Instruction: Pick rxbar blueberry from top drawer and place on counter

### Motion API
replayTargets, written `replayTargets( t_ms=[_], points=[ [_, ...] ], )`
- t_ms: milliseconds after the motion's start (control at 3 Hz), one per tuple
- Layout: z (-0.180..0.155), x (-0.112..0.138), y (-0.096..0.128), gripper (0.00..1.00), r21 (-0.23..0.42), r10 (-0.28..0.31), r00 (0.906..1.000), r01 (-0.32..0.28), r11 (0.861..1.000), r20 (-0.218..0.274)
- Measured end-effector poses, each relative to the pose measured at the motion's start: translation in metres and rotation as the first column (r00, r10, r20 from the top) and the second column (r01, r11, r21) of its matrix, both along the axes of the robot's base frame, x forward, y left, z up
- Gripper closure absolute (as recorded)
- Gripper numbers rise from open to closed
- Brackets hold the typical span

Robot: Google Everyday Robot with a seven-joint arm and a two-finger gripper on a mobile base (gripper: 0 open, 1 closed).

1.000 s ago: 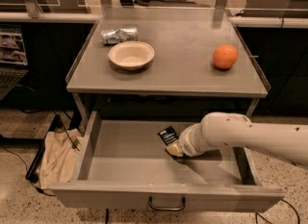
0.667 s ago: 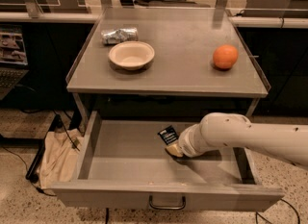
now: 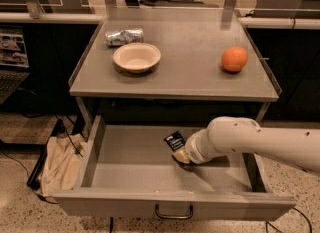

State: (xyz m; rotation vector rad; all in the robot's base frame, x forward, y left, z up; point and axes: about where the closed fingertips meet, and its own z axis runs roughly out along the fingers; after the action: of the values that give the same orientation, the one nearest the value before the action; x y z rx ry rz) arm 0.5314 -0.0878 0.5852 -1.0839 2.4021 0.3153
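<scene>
Top drawer (image 3: 131,163) stands pulled out below the bench (image 3: 190,74). My arm (image 3: 255,139) reaches in from the right, across the drawer's right side.

My hand (image 3: 181,157) is down inside the drawer, right of the middle and low over the grey floor. Only a tan tip of it shows past the white wrist.

Rxbar blueberry (image 3: 174,140) is in the drawer, at the upper-left edge of my hand, touching it or very nearly. The dark wrapper sits tilted, one corner up toward the drawer's back wall. The white lettering shows but I cannot read it. Its lower end is hidden behind my hand.

My hand is closed, but whether it has hold of the bar, I cannot tell: the wrist covers it.

The drawer's right wall is mostly hidden behind my arm. My arm's shadow lies on the floor beneath it. The dark pull handle (image 3: 173,212) sits at the middle of the front.

On the bench: a cream bowl (image 3: 136,57) at left, a crumpled foil packet (image 3: 124,37) just behind it, and an orange (image 3: 234,59) well apart at right.
</scene>
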Motion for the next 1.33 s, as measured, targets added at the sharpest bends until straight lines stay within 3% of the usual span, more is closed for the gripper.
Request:
replayTargets(
  t_ms=[667, 1000, 1333],
  points=[
    [0.011, -0.001, 0.01, 1.0, 0.0, 0.0, 1.0, 0.0, 1.0, 0.0],
    [0.049, -0.016, -0.002, 1.0, 0.036, 0.038, 0.9985, -0.039, 0.999, 0.039],
    [0.121, -0.042, 0.007, 1.0, 0.139, 0.099, 0.9918, -0.109, 0.984, 0.081]
  ],
)
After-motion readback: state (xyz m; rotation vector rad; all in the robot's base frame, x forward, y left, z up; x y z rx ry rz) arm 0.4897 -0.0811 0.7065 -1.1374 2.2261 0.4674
